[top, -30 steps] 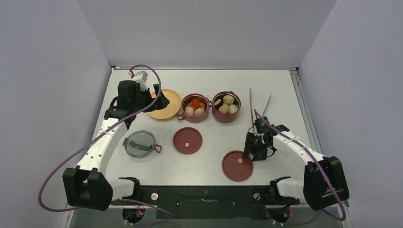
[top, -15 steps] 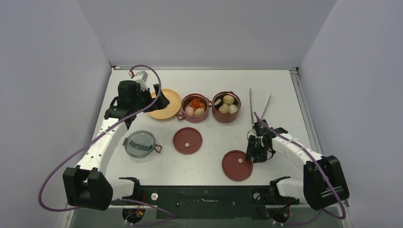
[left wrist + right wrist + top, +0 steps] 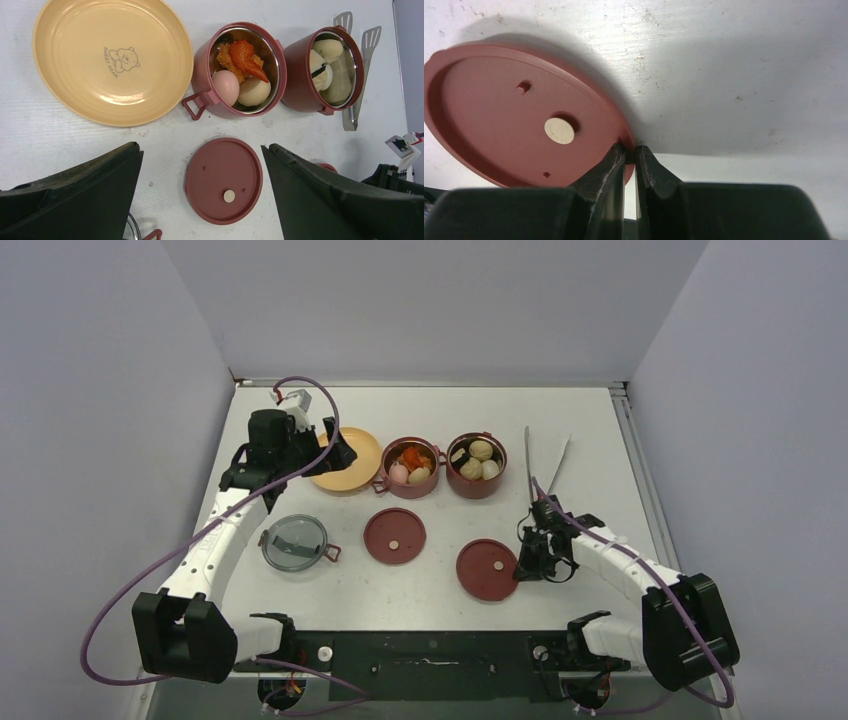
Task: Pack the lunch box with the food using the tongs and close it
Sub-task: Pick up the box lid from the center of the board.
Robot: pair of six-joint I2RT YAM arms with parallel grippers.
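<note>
Two maroon lunch box containers point(image 3: 412, 468) point(image 3: 476, 464) stand side by side at the back. One holds red, orange and egg-like food point(image 3: 245, 55), the other whitish pieces point(image 3: 327, 50). The silver tongs point(image 3: 528, 460) lie on the table right of them. One maroon disc lid point(image 3: 395, 535) lies flat mid-table. My right gripper point(image 3: 630, 150) is shut on the right rim of the second disc lid point(image 3: 488, 568), which looks tilted off the table. My left gripper point(image 3: 200, 146) hangs open over the yellow plate's point(image 3: 345, 459) edge, holding nothing.
The grey translucent top lid point(image 3: 294, 541) lies at the front left beside my left arm. The plate point(image 3: 75, 75) is bare. The table's right edge rail point(image 3: 640, 470) runs just beyond the tongs.
My right gripper has closed onto the rim of the near disc lid, and the lid has shifted left and a little away from the front edge. The left arm has not moved.
</note>
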